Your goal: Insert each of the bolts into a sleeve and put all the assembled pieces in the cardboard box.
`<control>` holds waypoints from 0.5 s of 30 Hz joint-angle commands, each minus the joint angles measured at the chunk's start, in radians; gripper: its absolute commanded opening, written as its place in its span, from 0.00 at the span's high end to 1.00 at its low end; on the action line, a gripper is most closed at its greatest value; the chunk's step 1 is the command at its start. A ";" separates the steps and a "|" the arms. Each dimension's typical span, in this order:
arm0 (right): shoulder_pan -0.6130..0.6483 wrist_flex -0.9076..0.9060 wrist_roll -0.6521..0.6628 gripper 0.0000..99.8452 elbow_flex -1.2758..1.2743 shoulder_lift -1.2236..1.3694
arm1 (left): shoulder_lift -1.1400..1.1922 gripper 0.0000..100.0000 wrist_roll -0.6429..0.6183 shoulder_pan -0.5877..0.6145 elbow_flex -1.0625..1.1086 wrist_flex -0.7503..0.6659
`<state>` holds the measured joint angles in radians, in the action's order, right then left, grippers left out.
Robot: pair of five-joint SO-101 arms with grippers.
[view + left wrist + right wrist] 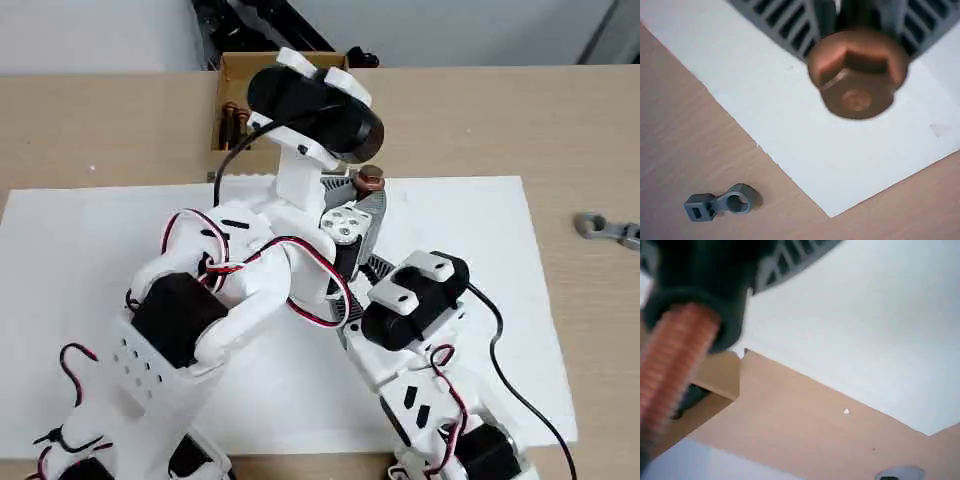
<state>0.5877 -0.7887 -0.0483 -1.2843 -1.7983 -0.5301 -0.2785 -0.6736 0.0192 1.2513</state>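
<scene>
A copper bolt is held above the white sheet, just right of the cardboard box. In the left wrist view its hex head faces the camera, and my left gripper is shut on it between grey ribbed fingers. In the right wrist view a black sleeve sits on the bolt's threaded shaft, which sticks out of it, and my right gripper is shut on the sleeve. Both grippers meet at the piece.
Several assembled pieces lie in the box. A small grey wrench-like part rests on bare wood right of the white sheet. The box corner is close behind the sleeve.
</scene>
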 commanded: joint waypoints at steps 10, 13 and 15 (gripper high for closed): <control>-0.005 0.028 -0.006 1.00 0.015 -0.002 | -0.196 0.99 0.006 0.002 0.189 -0.068; -0.005 0.028 -0.006 1.00 0.015 -0.002 | -0.199 0.99 0.005 -0.002 0.193 -0.066; -0.005 0.028 -0.006 1.00 0.015 -0.002 | -0.199 0.99 0.005 -0.005 0.193 -0.066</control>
<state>0.5907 -0.7887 -0.0483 -1.2858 -1.7983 -0.7112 -0.2754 -0.6736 0.2125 1.1899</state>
